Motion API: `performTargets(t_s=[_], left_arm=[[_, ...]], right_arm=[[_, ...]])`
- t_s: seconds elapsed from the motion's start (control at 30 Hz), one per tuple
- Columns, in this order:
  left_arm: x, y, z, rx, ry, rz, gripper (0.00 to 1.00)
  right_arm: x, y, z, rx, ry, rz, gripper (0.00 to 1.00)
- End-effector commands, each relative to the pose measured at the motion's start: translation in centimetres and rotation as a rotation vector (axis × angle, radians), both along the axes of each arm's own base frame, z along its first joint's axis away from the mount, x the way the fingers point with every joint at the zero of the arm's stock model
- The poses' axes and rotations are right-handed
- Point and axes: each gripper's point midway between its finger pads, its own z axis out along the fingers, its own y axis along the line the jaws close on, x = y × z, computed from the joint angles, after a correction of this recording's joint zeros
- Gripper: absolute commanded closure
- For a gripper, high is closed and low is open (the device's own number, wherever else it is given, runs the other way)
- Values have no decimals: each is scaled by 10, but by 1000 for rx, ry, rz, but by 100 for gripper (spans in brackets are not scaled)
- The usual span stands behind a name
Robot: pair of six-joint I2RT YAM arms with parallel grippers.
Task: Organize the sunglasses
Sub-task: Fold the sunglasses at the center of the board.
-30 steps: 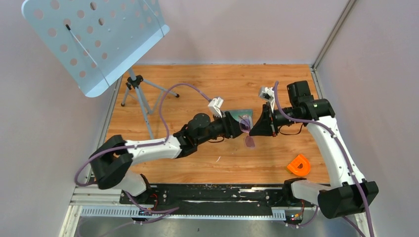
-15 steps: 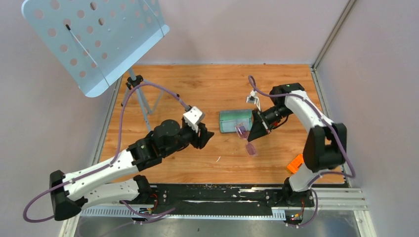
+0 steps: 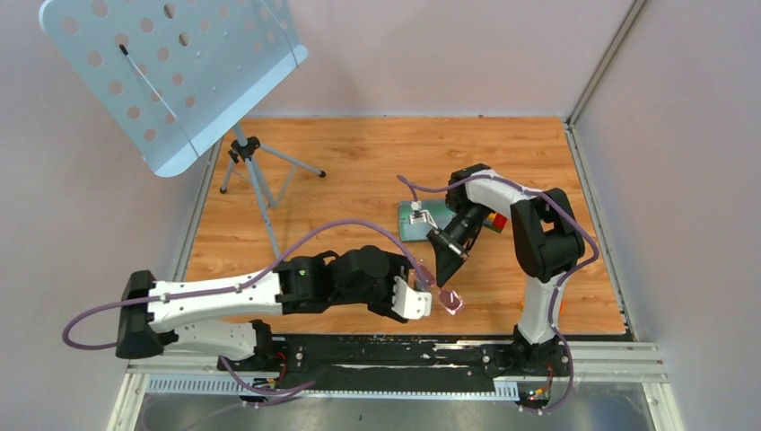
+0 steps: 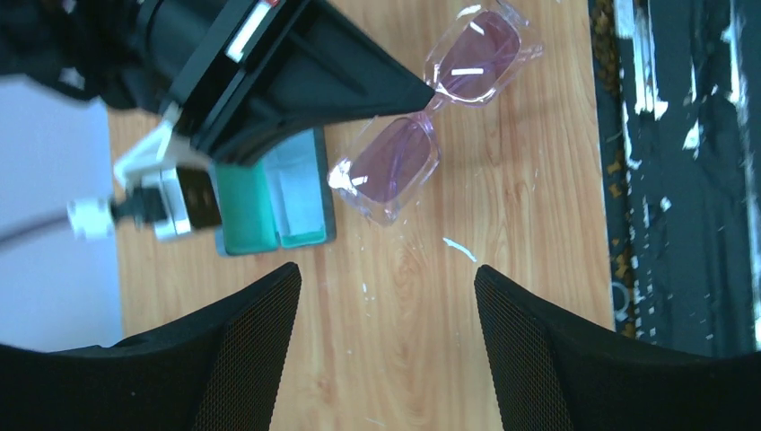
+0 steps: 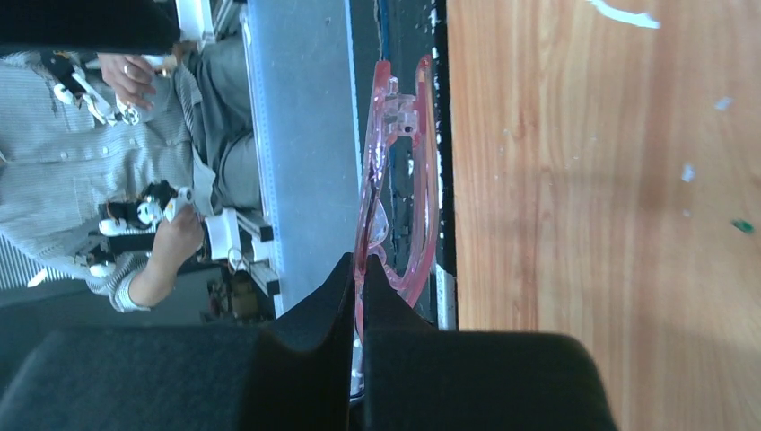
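The sunglasses point(image 3: 451, 301), with a translucent pink-purple frame, hang near the table's front edge. My right gripper point(image 3: 446, 277) is shut on them from behind. The right wrist view shows the fingers point(image 5: 359, 260) pinching the thin frame point(image 5: 395, 171). My left gripper point(image 3: 429, 292) is open and empty just left of the sunglasses. In the left wrist view its fingers point(image 4: 386, 269) are spread over bare wood, with both lenses point(image 4: 395, 162) ahead. The grey case point(image 3: 420, 221) lies open behind, its teal inside point(image 4: 256, 202) showing, with a pale cloth point(image 4: 296, 184) in one half.
A perforated pale-blue music stand point(image 3: 170, 72) on a tripod point(image 3: 256, 171) stands at the back left. The black base rail point(image 3: 386, 350) runs along the near edge. Walls close in the wooden floor on three sides.
My right gripper has lowered the sunglasses. My left arm has swung toward the near edge, and its gripper is now beside them.
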Motion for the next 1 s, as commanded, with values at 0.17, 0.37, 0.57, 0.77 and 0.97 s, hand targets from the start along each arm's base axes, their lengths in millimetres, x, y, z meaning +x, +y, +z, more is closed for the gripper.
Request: performTargets(t_s=[0.17,0.37,0.57,0.77,0.97], left_arm=[[-15,-36,-14,186,-195,-234,25],[-23,-53,-24,214,-163,-270,25],[-22,-58,-41,280,-141,-277,26],[-20,-58,-59,329,-133,-272,27],[-15,-58,-63,337,-158,-258,27]], right_arm=[[-31,3,7,-49,46,140,100],[-36,7,10,-46,28,168,100],[-40,9,13,-42,16,183,100],[-47,9,18,-27,0,196,100],[-53,9,21,-19,-13,213,100]])
